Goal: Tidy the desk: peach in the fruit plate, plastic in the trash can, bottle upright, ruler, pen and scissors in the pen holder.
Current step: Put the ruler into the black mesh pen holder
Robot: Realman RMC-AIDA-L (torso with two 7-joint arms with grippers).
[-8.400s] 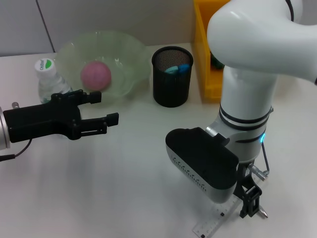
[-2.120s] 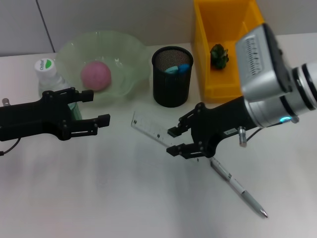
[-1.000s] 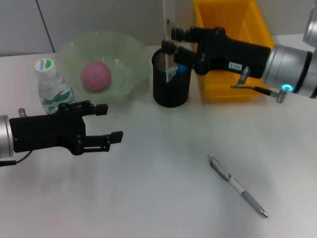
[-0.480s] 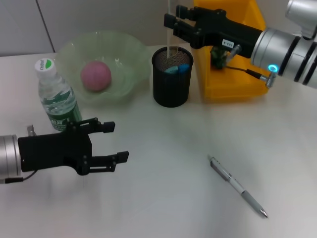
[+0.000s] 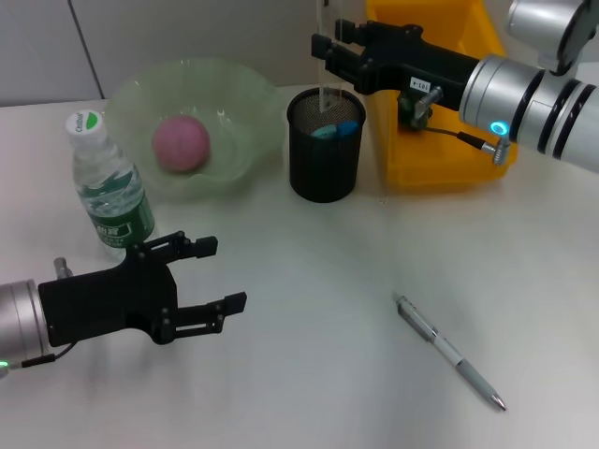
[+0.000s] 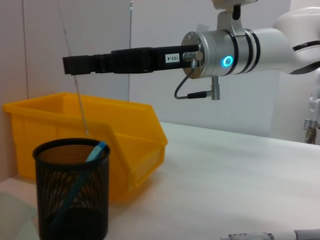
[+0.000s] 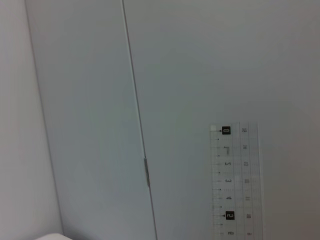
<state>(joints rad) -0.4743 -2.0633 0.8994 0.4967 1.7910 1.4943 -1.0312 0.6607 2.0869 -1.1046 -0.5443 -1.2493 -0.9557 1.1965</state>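
The right gripper had carried the clear plastic ruler up to twelve o'clock, jaws clamping it upright over the black mesh pen holder; insertion looked imminent. The left gripper idled open at seven o'clock.

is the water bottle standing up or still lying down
Upright. In the head view the water bottle stands on its base on the desk beside the green fruit plate, white cap on top, just beyond the left pincer.
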